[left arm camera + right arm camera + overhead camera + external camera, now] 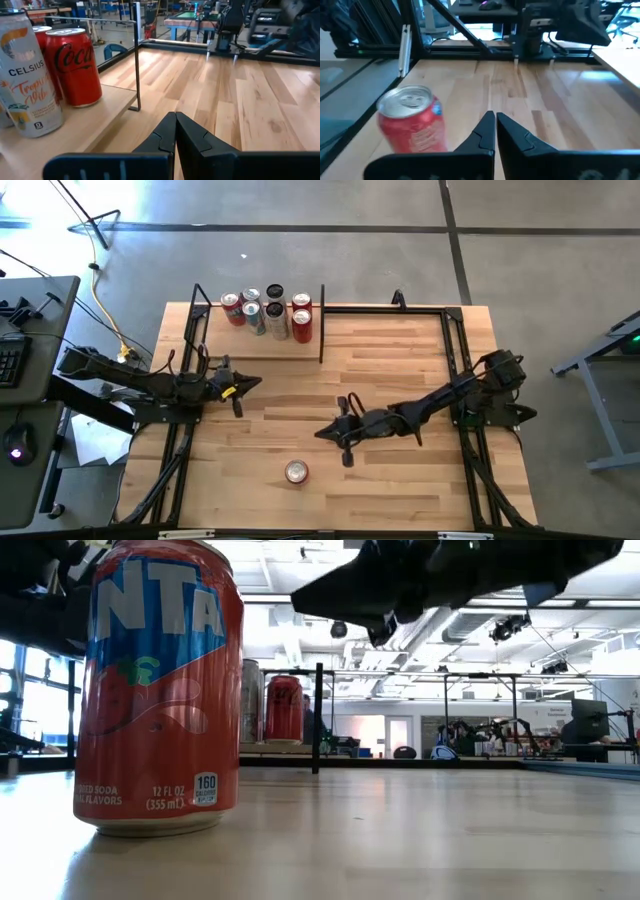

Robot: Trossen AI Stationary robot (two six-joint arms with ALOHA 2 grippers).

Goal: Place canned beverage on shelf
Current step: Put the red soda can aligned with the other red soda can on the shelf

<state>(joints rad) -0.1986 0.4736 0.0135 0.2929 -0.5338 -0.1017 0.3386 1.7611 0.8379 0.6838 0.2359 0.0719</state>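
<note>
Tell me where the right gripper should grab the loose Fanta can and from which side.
Grip the Fanta can around the middle of its round wall, fingers on opposite sides. It stands upright and alone on the table, clear all round. The right gripper, shut now, sits just beyond it toward the shelf, so likely open, drop and come in level from the right side.

An orange-red can (160, 690) with a blue band and white lettering is being shown; the shelf (262, 345) is being seen as pale wood with black uprights.
</note>
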